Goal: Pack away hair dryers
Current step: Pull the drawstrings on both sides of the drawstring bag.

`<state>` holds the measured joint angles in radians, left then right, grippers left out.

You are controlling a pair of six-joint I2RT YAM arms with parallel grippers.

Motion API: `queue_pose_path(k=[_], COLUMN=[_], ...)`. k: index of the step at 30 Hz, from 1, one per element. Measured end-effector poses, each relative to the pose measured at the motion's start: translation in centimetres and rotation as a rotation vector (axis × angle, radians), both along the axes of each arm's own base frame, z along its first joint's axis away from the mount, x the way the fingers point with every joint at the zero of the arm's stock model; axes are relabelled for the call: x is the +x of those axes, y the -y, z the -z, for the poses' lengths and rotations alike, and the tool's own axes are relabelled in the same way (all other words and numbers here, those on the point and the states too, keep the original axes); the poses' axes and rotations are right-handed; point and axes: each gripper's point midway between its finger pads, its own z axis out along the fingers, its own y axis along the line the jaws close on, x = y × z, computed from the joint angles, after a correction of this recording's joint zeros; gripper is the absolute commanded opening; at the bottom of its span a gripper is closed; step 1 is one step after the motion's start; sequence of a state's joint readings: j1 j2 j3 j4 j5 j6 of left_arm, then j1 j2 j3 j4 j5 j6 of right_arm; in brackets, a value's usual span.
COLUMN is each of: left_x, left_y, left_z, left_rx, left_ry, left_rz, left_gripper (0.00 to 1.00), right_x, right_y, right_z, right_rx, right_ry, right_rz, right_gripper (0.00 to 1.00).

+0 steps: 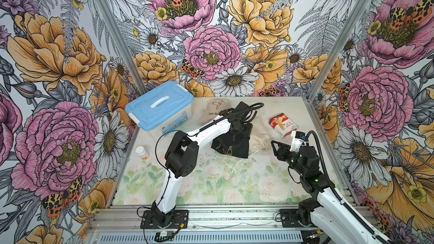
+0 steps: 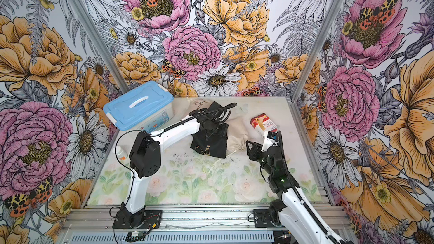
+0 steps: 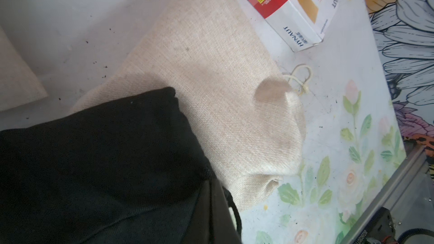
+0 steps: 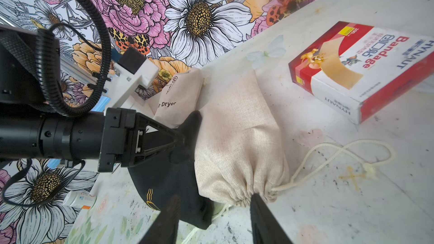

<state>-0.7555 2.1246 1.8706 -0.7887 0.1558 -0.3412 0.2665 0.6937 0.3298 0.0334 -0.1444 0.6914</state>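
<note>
No hair dryers show in any view. A black cloth pouch (image 1: 231,146) (image 2: 209,145) lies mid-table, overlapping a beige pouch (image 1: 258,143) (image 4: 239,149) whose mouth is drawn tight, its cord trailing on the table. My left gripper (image 1: 236,134) (image 4: 185,142) is shut on the upper edge of the black pouch, whose fabric (image 3: 94,160) fills much of the left wrist view. My right gripper (image 1: 274,145) (image 4: 213,210) is open just in front of the beige pouch's cinched mouth, one finger close to the gathers and nothing between the jaws.
A second beige pouch (image 1: 213,111) printed "Hair Dryer" lies at the back. A blue-lidded storage box (image 1: 159,106) stands at the back left. A red and white bandage box (image 1: 283,124) lies at the right, and a small white bottle (image 1: 142,152) at the left edge.
</note>
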Motion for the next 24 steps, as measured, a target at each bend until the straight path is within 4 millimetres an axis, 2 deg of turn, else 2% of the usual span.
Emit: queue_pose_path(k=[8,13,18,24], left_x=[0.1,0.1,0.5,1.5], left_y=[0.0,-1.0,-3.5,-8.1], left_z=[-0.6,-3.4,-6.6,-8.4], left_rx=[-0.009,-0.040,-0.076,-0.086], left_ry=[0.008,0.045,0.088,0.109], left_rz=[-0.001,-0.015,-0.057,-0.141], left_gripper=[0.00,0.00,0.00,0.00], right_x=[0.1,0.2,0.6,1.1], right_y=[0.1,0.0,-0.5,-2.3], right_z=[0.1,0.6,2.0,4.0], right_rx=[-0.001,-0.005,-0.013,-0.051], right_ry=[-0.002,-0.019,-0.065,-0.116], right_rz=[0.005,-0.005,-0.023,-0.082], right_gripper=[0.48,0.47,0.47,0.47])
